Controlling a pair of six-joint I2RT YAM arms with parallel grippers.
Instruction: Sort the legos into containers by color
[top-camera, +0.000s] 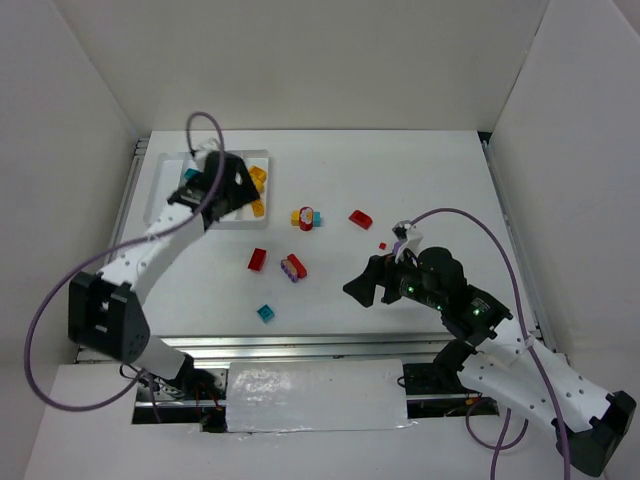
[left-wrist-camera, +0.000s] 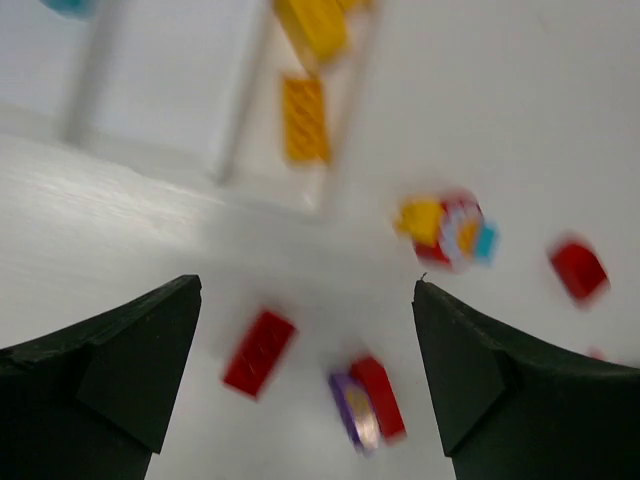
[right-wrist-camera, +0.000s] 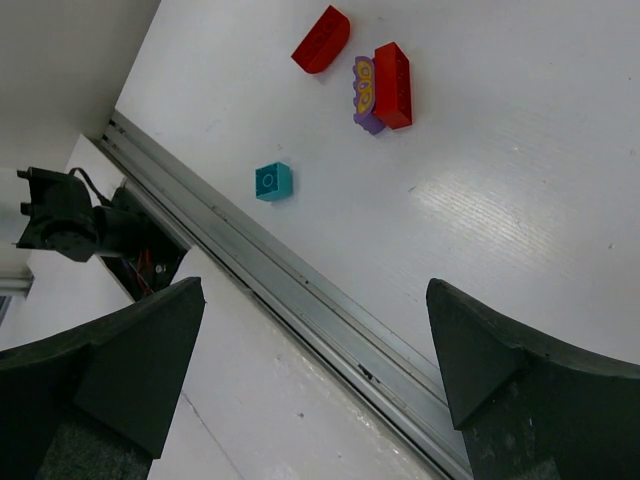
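Tabletop (top-camera: 430, 170); left arm (top-camera: 150, 245) outstretched (jaws wide)

Bright, even light is falling from overhead onto the flat white tabletop (top-camera: 430, 170), leaving only faint, soft shadows. The crinkled glossy white strip (top-camera: 315, 400) at the near edge is catching patchy glare. The left wrist view is smearing with motion blur: the small yellow plastic bricks (left-wrist-camera: 305, 115) and small red plastic bricks (left-wrist-camera: 258, 350) are losing their edges. The right wrist view is rendering crisply, a pale sheen streaking the tabletop there.
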